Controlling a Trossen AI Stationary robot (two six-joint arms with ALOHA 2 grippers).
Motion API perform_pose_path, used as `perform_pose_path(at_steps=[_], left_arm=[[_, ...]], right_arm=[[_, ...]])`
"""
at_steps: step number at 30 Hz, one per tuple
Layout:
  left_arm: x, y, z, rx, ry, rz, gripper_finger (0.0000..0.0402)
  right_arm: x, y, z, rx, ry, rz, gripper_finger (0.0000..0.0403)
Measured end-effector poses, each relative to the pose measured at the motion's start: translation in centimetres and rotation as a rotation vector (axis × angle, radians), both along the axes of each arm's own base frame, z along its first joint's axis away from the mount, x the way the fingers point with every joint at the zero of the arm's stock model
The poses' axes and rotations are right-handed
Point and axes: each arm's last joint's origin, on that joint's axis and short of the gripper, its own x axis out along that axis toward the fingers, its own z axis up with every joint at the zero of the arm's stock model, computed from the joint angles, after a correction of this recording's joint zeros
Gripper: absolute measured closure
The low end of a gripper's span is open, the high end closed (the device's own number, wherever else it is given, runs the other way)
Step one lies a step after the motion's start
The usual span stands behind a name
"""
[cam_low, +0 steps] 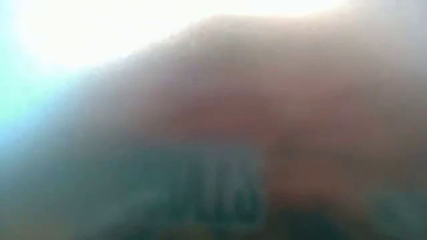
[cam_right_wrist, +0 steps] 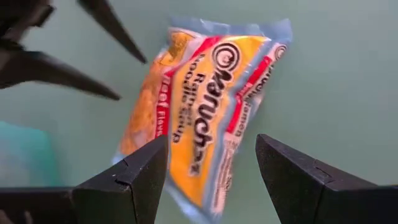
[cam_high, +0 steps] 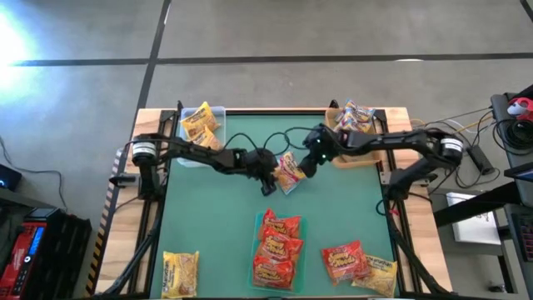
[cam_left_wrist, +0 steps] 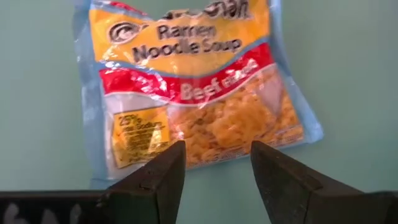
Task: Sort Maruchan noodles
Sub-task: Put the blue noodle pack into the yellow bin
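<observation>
One pale yellow Maruchan packet with a red beef band (cam_high: 290,173) lies flat on the green mat at the table's middle. It also fills the left wrist view (cam_left_wrist: 193,74) and the right wrist view (cam_right_wrist: 199,106). My left gripper (cam_high: 269,179) stands open just left of it, its fingertips (cam_left_wrist: 174,155) short of the packet's edge. My right gripper (cam_high: 308,165) hovers open just right of the packet, above it (cam_right_wrist: 211,140). Neither gripper touches the packet.
A clear tray (cam_high: 218,112) at the far left holds yellow packets. A brown tray (cam_high: 366,158) at the far right holds pale ones. Red packets lie stacked on a green tray (cam_high: 279,250) at the near edge. Loose packets lie at near left (cam_high: 179,273) and near right (cam_high: 358,265).
</observation>
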Motion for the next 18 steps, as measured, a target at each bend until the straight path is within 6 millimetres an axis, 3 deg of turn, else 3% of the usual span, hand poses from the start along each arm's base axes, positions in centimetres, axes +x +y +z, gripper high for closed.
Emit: perform_pose_path(at_steps=[9, 18], left_arm=[[0.0, -0.1, -0.3, -0.020, -0.001, 0.021, 0.0235], [0.6, 0.1, -3.2, -0.042, 0.040, 0.046, 0.0235]], right_arm=[[0.2, -1.5, -2.3, 0.022, 0.048, 0.024, 0.0170], [1.1, -1.8, -3.5, -0.001, 0.034, 0.042, 0.0159]])
